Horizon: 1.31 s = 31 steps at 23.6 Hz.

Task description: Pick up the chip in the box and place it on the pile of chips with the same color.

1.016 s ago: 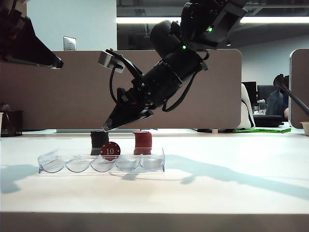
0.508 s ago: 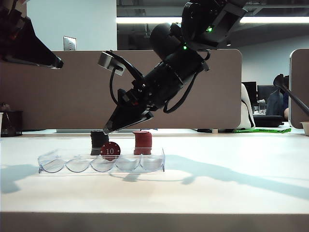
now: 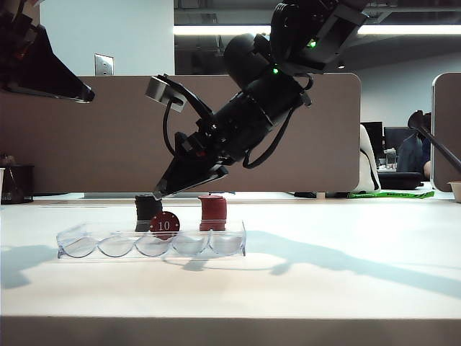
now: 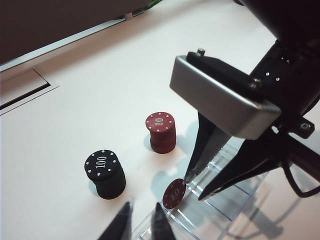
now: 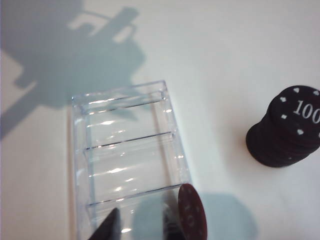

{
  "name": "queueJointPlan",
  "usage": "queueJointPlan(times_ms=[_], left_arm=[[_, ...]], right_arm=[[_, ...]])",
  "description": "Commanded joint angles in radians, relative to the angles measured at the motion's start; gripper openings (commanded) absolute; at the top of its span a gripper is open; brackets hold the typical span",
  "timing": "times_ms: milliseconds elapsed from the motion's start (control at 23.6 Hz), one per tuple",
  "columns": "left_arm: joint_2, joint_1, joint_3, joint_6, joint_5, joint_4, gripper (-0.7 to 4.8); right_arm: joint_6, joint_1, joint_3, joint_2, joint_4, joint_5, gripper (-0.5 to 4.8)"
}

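Chip: dark red w/ white "10", stands on edge in the box, third groove from the box's left end in ext view; leans at the box's far wall.
Box: clear grooved tray, lies lengthwise nr the bench's front, left of centre; other grooves hold nothing.
Red pile: short dark-red stack, "10" on top, on bench just behind the box's right part; apart from the chip.
Black pile: "100" on top, just behind the box, left of red pile, partly behind the chip in ext view.
Right gripper: arm slants down from upper right across the middle; tips hang just above the chip, over the box. Jaws parted, both tips right of the chip in left wrist view, nothing grasped; contact w/ chip can't be told.
Left gripper: up high at the bench's left edge in ext view, well apart from the box. Jaws nearly shut, tips a little apart, nothing between them.
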Motion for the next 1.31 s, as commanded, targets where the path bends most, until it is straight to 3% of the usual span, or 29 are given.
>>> queueJointPlan(times_ms=[42, 127, 1059, 1313], left_arm=[[-0.001, 0.000, 0.006, 0.004, 0.005, 0.008, 0.58], [-0.001, 0.000, 0.006, 0.004, 0.005, 0.007, 0.58], [-0.001, 0.000, 0.006, 0.005, 0.006, 0.000, 0.58], [-0.001, 0.000, 0.006, 0.005, 0.005, 0.000, 0.58]], right_arm=[[-0.006, 0.000, 0.002, -0.005, 0.044, -0.003, 1.36], [-0.032, 0.000, 0.002, -0.004, 0.047, -0.001, 1.72], [-0.036, -0.012, 0.003, 0.076, 0.150, 0.019, 1.70], [-0.035, -0.012, 0.003, 0.076, 0.148, 0.019, 1.43]])
